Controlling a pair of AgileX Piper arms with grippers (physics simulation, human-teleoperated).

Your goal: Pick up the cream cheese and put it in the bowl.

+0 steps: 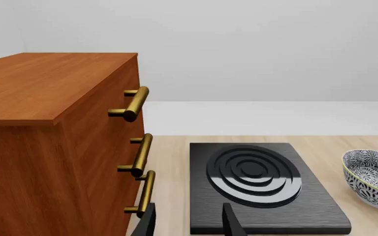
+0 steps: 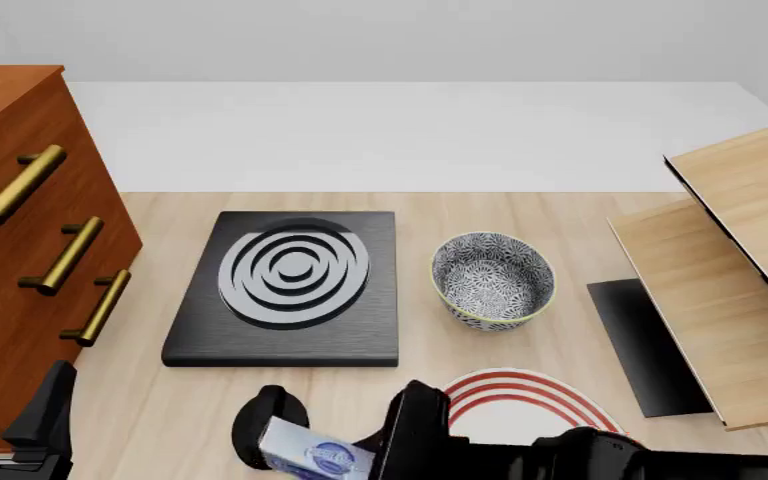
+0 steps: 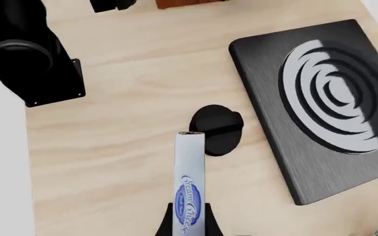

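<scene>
The cream cheese (image 2: 307,456) is a pale box with a blue oval logo, held on edge in my right gripper (image 2: 344,458) near the table's front edge. In the right wrist view the box (image 3: 190,189) sticks out forward from between the two fingers of the gripper (image 3: 187,223). The patterned bowl (image 2: 492,280) stands farther back and to the right, empty; it also shows in the left wrist view (image 1: 373,177). My left gripper (image 2: 8,395) is open and empty at the front left, beside the cabinet; its fingers frame the gap of the gripper (image 1: 189,221).
A black stove plate (image 2: 291,285) lies left of the bowl. A wooden cabinet (image 2: 11,250) with brass handles stands at the left. A white plate with red rings (image 2: 524,400) lies before the bowl. A wooden rack (image 2: 731,270) stands right. A black round knob (image 3: 216,129) lies under the box.
</scene>
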